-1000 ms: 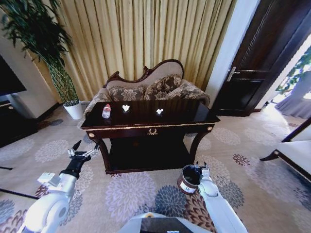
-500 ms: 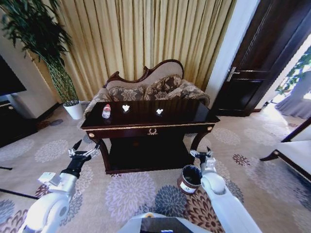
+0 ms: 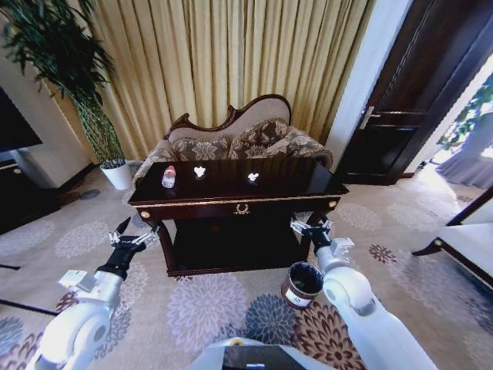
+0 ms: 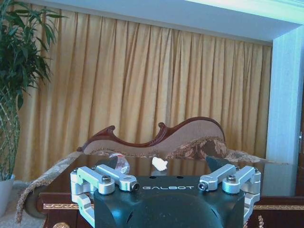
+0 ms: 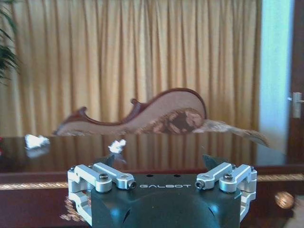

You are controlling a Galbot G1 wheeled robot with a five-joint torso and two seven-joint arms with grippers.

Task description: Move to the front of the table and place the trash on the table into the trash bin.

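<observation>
Both grippers, left gripper and right gripper, spread wide, empty. Risk: clipping table edge reaching paper wad.

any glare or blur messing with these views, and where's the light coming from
Head view: daylight blows out the doorway at the right edge, lines bow toward the corners, and the glossy table mirrors the sofa. Left wrist view: sharp, curtain backlit and warm. Right wrist view: softly blurred, and the tabletop reflects the curtain.
</observation>
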